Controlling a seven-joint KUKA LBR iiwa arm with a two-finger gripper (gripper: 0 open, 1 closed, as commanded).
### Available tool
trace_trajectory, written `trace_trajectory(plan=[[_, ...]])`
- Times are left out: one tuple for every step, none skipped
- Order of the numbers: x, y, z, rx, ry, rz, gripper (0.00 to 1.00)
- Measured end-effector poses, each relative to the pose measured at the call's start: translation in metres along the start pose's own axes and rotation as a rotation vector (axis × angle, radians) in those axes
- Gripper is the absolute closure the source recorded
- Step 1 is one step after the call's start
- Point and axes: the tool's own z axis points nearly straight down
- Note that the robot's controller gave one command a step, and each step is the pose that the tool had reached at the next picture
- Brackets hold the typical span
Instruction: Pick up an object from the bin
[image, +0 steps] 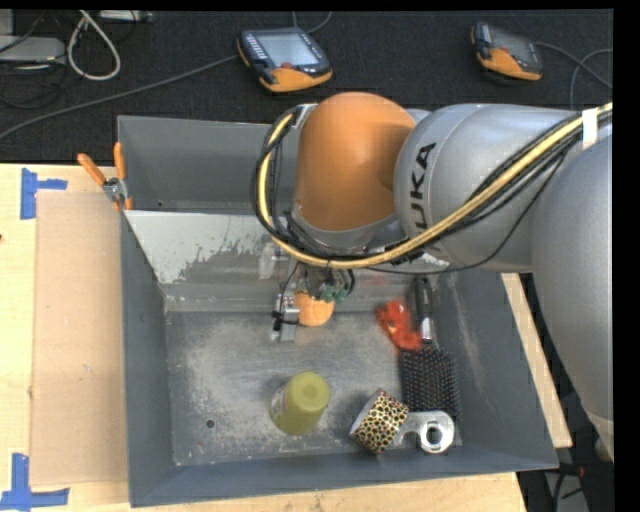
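**End effector (300, 310) low over small orange piece (318, 313)**

It hangs near the grey bin's (190, 370) back slope; spread or closed cannot be told, nor whether the piece is gripped. Likely the grasp step: next comes a firm hold, then a straight lift. Scuffed floor; olive cup (300, 403) well apart.

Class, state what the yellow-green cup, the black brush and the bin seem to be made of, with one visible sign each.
Yellow-green cup: probably matte plastic; even colour, no gleam.
Black brush: likely plastic; dense rows of fine bristles.
Bin: grey metal, dull finish; its floor is scuffed pale.
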Motion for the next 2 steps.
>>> trace_trajectory(plan=[[-0.002, -0.001, -0.005, -0.001, -0.008, 0.004, 0.0], [-0.007, -0.046, 0.072, -0.002, -0.009, 0.091, 0.0]])
